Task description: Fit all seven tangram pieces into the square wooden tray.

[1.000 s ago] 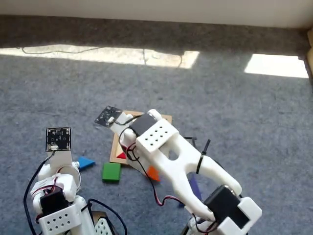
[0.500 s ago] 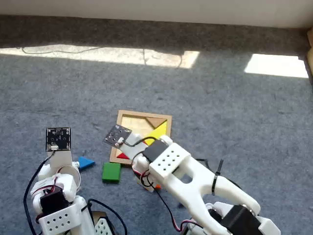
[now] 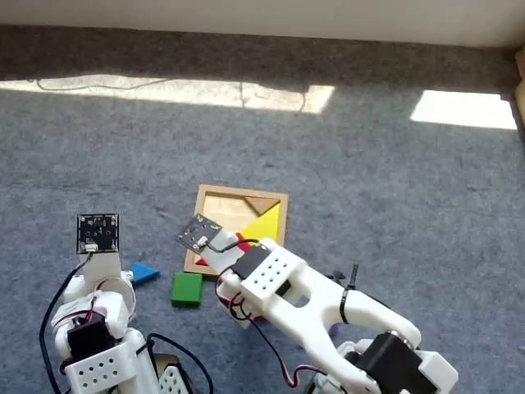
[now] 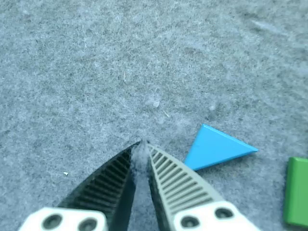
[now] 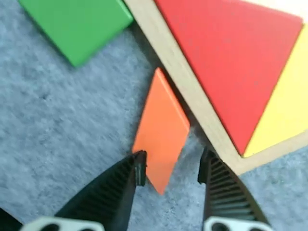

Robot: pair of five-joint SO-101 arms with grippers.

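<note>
Hanging low over the carpet (image 5: 57, 120), the right gripper (image 5: 173, 161) is held with jaws spread either side of the orange piece (image 5: 161, 132), which lies just beside the wooden tray (image 5: 179, 74). The left gripper (image 4: 143, 144) is seen pinched closed near the blue triangle (image 4: 214, 149)

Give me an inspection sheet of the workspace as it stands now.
Surface: grey carpet, sunlit patches at the far side.
Job's things: tray holds the red triangle and yellow triangle; orange piece lies on the carpet beside its rim; green square and blue triangle lie apart from it.
Clutter: nothing seen.
Grippers: left gripper shut, empty, tips at the carpet beside the blue triangle; right gripper open, straddling the orange piece's corner.
Cables: arm wires loose at the wrist; thin cord on the far carpet.
Surroundings: wall along the far edge.
</note>
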